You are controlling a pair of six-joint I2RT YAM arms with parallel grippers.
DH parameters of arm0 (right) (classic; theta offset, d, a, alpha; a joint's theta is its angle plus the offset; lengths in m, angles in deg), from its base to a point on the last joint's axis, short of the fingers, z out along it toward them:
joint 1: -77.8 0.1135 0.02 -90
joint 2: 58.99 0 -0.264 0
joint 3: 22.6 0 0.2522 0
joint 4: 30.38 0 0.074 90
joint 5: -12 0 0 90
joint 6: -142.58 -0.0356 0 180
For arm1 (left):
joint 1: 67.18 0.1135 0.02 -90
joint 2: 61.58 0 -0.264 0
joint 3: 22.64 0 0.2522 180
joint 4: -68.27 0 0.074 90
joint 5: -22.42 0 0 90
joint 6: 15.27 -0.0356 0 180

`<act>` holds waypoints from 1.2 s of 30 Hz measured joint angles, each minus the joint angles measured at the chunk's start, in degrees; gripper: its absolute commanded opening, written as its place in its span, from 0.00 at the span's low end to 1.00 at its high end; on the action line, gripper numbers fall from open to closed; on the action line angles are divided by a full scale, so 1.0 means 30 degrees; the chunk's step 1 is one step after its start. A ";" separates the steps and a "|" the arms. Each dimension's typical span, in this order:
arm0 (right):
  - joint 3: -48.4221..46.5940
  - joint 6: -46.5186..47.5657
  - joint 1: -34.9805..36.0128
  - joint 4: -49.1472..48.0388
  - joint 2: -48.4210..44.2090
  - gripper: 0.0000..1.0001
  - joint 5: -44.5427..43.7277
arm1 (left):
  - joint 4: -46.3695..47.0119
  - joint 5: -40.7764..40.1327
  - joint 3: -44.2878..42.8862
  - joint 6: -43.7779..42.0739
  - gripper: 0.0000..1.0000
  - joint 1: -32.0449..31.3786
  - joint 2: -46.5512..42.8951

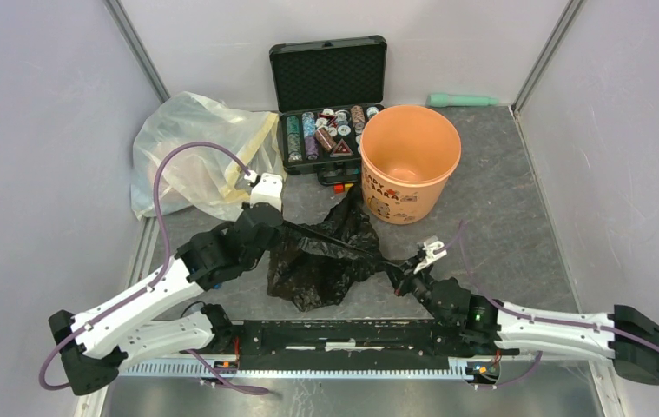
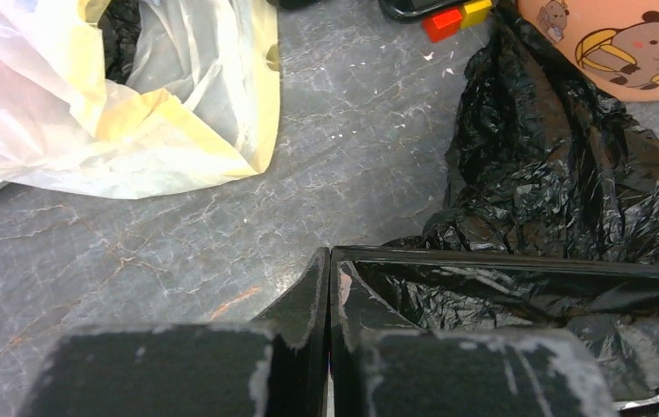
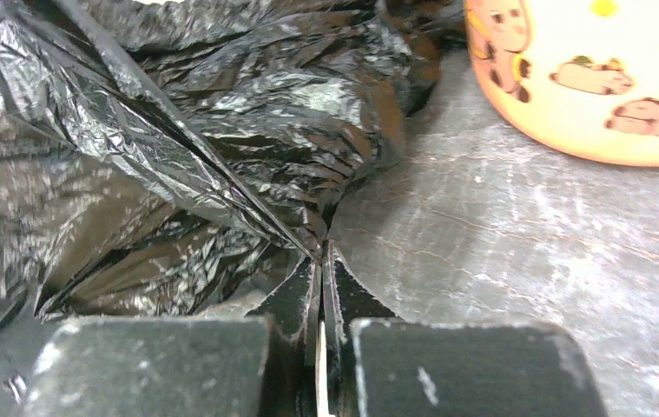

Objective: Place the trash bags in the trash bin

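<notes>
Chips (image 1: 326,132) fill the open case (image 1: 328,75), black bag (image 1: 319,262) lies outside orange bin (image 1: 431,178).

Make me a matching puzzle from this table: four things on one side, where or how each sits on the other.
1. crumpled glossy black plastic bag
2. round peach-orange plastic bucket
3. black hard case of chips
4. translucent yellowish-white plastic bag

A. far edge, lid raised
B. upright, beside the case
C. heaped at the far left
D. pinched by left claw and right claw

Pairs: 1-D, 2-B, 3-A, 4-C
</notes>
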 measured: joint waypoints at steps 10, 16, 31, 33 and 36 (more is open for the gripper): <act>-0.0510 -0.2543 0.0015 1.0083 -0.4437 0.31 -0.4342 | 0.1559 0.3235 0.0044 -0.0036 0.02 0.0721 -0.0219; -0.2310 -0.0648 0.0015 1.2371 -0.4444 0.57 -0.4605 | 0.2922 0.6419 0.0109 -0.0029 0.02 0.0721 -0.0685; -0.3410 0.5872 0.0015 1.0608 -0.5297 0.56 0.4335 | 0.5115 1.0943 -0.0503 0.0313 0.02 0.0721 0.1246; -0.3410 0.6346 0.0015 1.0404 -0.5508 0.52 0.5238 | 0.5180 1.0943 -0.0794 0.0510 0.02 0.0721 0.1610; -0.3417 0.7002 0.0015 0.9865 -0.5690 0.41 0.7082 | 0.5311 1.0950 -0.1282 0.0583 0.02 0.0721 0.2135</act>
